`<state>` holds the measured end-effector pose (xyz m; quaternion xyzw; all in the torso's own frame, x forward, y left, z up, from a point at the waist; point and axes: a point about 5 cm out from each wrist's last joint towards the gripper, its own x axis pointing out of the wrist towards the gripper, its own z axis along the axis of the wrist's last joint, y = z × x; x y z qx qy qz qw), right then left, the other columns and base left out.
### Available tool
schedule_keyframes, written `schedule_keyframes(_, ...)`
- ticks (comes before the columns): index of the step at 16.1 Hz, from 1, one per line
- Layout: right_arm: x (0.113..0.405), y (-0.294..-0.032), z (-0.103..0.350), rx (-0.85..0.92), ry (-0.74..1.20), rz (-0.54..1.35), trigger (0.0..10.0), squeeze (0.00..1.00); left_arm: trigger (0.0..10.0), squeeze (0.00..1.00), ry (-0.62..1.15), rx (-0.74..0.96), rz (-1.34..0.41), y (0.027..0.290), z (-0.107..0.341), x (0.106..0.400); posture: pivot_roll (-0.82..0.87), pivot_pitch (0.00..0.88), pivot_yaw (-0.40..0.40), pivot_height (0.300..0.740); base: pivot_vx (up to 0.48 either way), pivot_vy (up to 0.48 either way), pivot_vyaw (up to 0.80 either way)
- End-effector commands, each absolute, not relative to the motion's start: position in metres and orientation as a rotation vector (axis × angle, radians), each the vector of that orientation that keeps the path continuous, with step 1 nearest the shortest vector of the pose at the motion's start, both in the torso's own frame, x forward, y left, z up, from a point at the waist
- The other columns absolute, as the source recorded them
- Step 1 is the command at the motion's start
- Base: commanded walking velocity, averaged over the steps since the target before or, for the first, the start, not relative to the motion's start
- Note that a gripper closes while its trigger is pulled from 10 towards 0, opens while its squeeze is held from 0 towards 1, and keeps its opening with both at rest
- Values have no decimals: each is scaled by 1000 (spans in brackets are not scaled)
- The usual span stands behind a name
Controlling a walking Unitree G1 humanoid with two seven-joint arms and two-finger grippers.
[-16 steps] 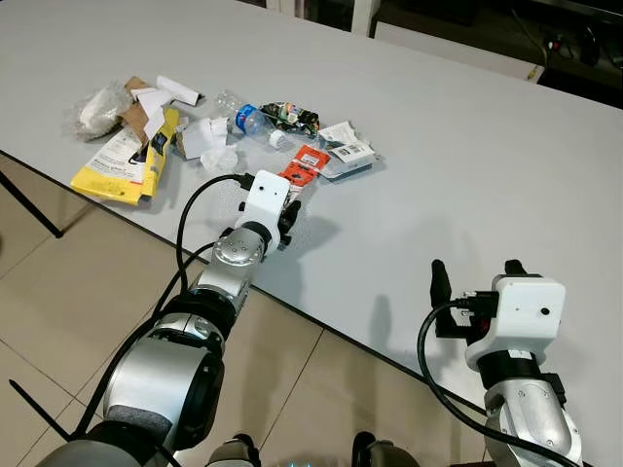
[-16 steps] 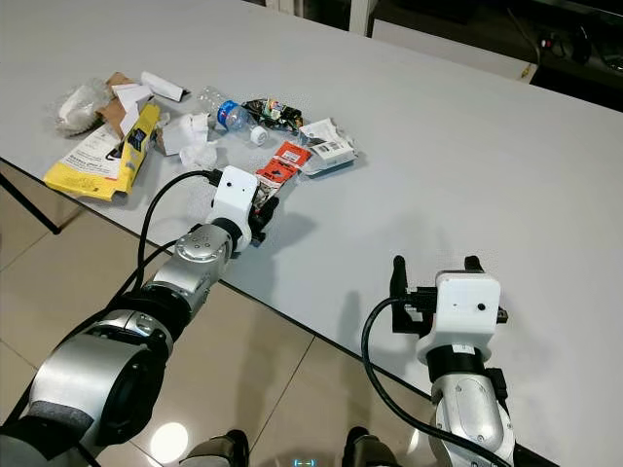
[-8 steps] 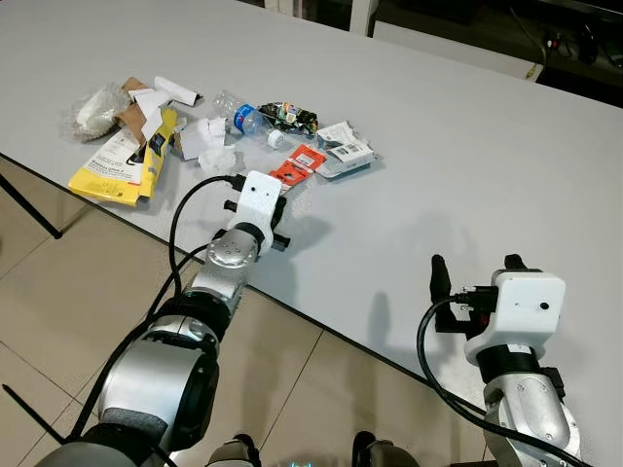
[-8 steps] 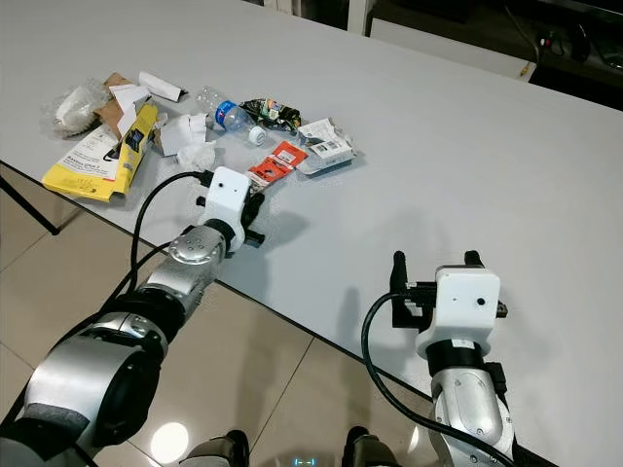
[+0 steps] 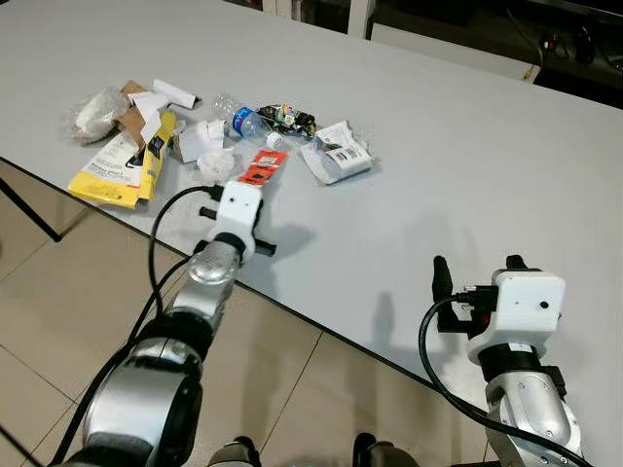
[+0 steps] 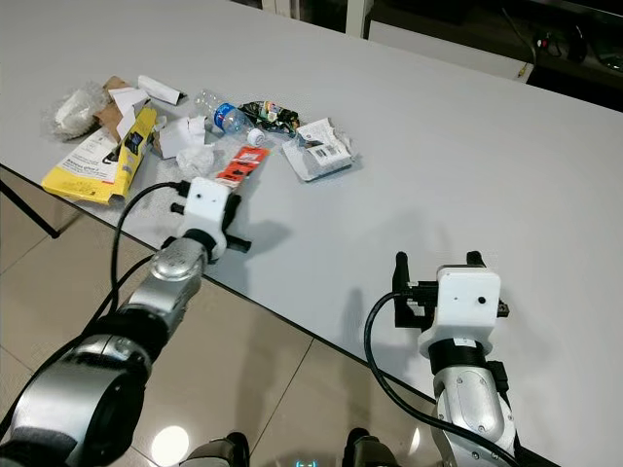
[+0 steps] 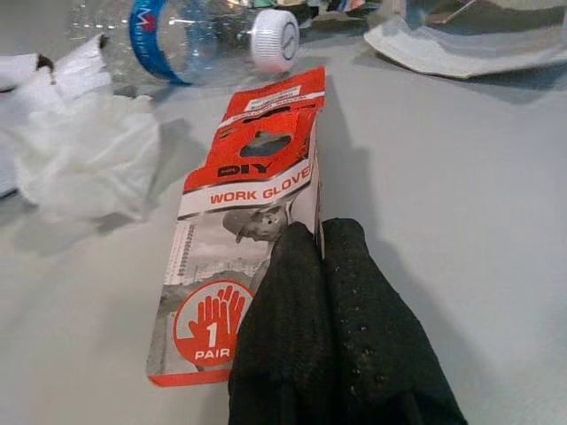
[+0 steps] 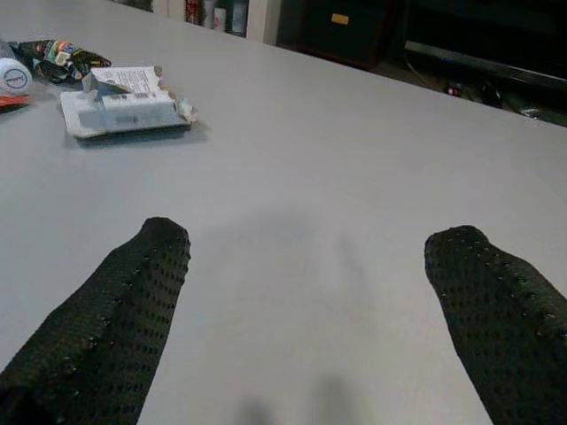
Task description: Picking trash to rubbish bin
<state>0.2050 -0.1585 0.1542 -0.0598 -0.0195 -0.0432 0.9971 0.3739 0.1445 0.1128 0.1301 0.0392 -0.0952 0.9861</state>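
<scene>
Grey table (image 5: 467, 165) | tiled floor (image 5: 58, 292) | trash pile (image 5: 195, 131) near edge

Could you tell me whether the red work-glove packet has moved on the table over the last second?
Yes. The red work-glove packet, pinched by the left gripper, has swung left, away from the white wrapper it lay against, toward the crumpled tissue.

Litter lies on the left part of a wide grey table (image 5: 467, 146): a flat red glove card (image 7: 249, 235) in front of a clear plastic bottle (image 5: 240, 118), crumpled white tissue (image 7: 84, 165) to its left, a torn white packet (image 5: 334, 162) to its right.
</scene>
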Motion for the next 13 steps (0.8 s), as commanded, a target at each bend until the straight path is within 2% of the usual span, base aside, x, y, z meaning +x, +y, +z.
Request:
schedule_keyframes(1, 205, -160, 154, -130, -40, -87, 10000, 0, 0, 0, 276, 275, -170, 160, 65, 350, 43, 197, -9, 740, 0, 0, 0)
schedule_keyframes(5, 207, -160, 154, -135, -43, -80, 10000, 0, 0, 0, 159, 275, -201, 155, 74, 346, 54, 190, -13, 740, 0, 0, 0)
schedule_keyframes(7, 210, -160, 154, -140, -49, -73, 10000, 0, 0, 0, 70, 274, -242, 143, 86, 345, 60, 182, -15, 740, 0, 0, 0)
schedule_keyframes(9, 215, -161, 156, -142, -63, -70, 10000, 0, 0, 0, -59, 221, -313, 120, 109, 345, 71, 164, -17, 740, 0, 0, 0)
schedule_keyframes(13, 221, -163, 159, -132, -85, -70, 10000, 0, 0, 0, -195, 228, -322, 112, 135, 343, 82, 146, -20, 740, 0, 0, 0)
